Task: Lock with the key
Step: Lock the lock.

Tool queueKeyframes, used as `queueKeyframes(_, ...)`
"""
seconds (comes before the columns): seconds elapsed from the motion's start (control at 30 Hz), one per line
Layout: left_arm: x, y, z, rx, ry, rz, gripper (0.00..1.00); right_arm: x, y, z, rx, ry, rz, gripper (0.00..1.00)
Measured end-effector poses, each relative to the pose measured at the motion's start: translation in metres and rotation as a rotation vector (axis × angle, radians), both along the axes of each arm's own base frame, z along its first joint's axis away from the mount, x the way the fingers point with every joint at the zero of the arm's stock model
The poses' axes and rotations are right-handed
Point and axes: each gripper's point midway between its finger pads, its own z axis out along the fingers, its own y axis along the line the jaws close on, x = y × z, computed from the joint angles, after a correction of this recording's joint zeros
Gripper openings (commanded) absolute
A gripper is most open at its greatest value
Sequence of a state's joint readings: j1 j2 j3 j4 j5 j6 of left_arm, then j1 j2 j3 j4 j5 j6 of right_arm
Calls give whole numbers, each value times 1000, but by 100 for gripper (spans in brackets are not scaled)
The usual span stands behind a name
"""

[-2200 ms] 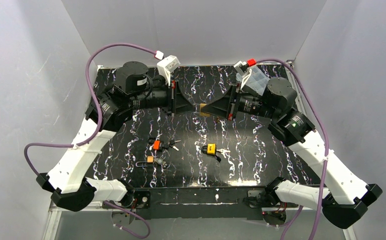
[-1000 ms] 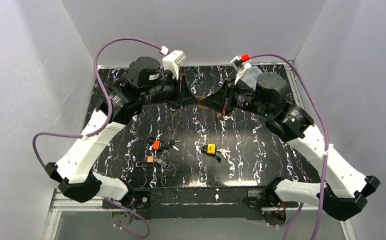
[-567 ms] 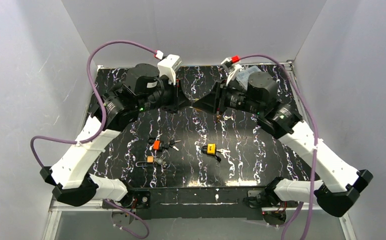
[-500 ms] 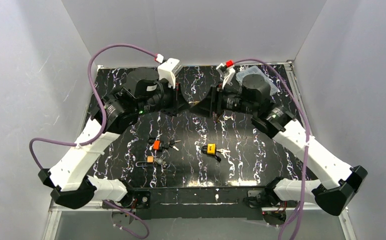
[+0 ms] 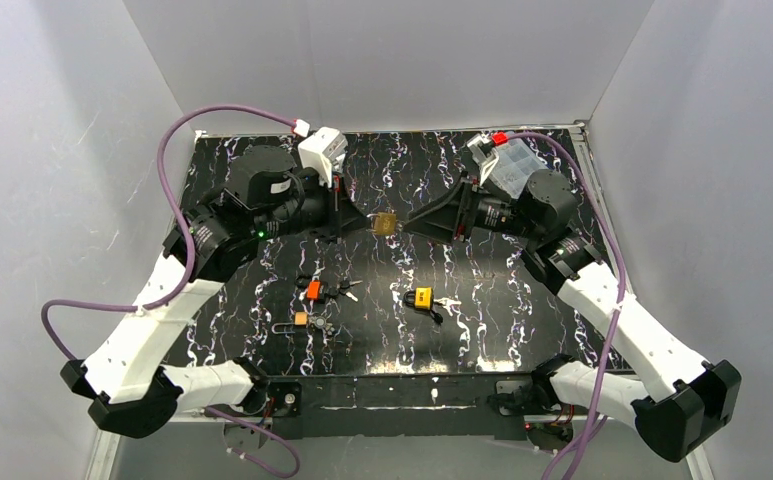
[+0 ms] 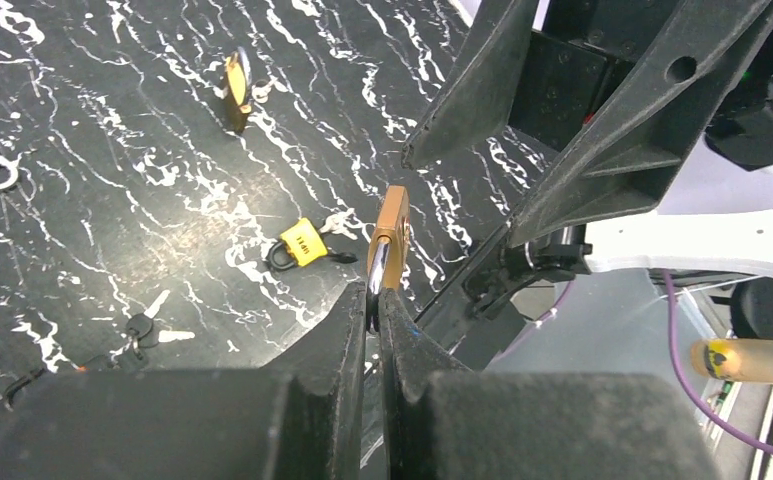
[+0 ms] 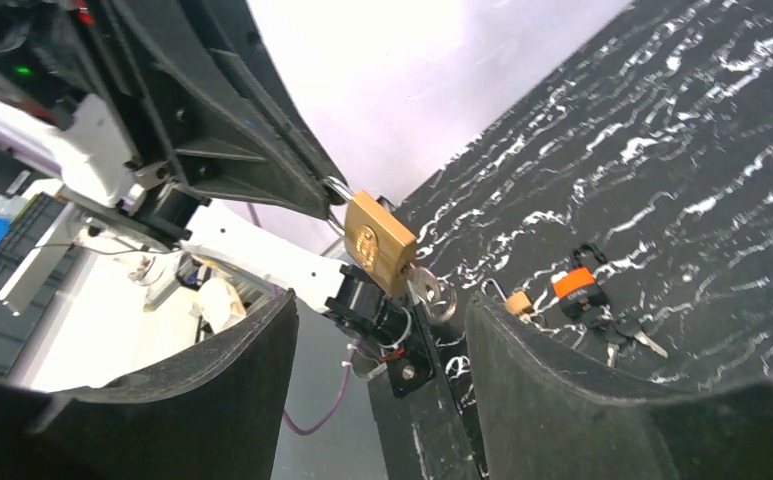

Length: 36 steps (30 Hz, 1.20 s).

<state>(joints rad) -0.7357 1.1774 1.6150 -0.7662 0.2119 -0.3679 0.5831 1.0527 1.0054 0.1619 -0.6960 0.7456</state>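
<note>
Black left gripper (image 6: 372,300) pinches the steel shackle of a small brass padlock (image 6: 392,235), holding it in mid-air above the dark marbled table (image 5: 522,300). A silver key (image 7: 430,290) juts from its base. The right gripper (image 5: 409,222) faces it, jaws wide and empty. It likely must close squarely on the key, then turn.

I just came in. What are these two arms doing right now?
The left tool holds a brass padlock by its shackle, up above the table. A key sticks out of the padlock's bottom. The right tool faces it from the other side, open, and is not yet gripping the key. A yellow padlock and an orange padlock lie on the table.
</note>
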Motion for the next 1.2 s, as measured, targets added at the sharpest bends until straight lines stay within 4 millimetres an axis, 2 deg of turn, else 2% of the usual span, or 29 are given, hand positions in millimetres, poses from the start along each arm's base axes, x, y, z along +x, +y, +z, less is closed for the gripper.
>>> queueKeyframes(0.17, -4, -3, 7, -48, 19, -24, 0, -7, 2, 14, 48, -40, 54, 46)
queueKeyframes(0.27, -4, -4, 11, -76, 35, -30, 0, -11, 4, 15, 56, -42, 86, 40)
queueKeyframes(0.47, -6, -6, 15, -112, 61, -45, 0, -12, 6, 10, 46, -39, 111, 40)
queueKeyframes(0.77, -6, -6, 19, -134, 73, -54, 0, -7, 5, 4, 20, -40, 80, 52)
queueKeyframes(1.13, -8, -10, 27, -163, 85, -84, 0, -3, 2, 6, 2, -68, 43, 52)
queueKeyframes(1.2, -8, -11, 28, -166, 92, -90, 0, -2, 3, 7, 2, -69, 46, 48)
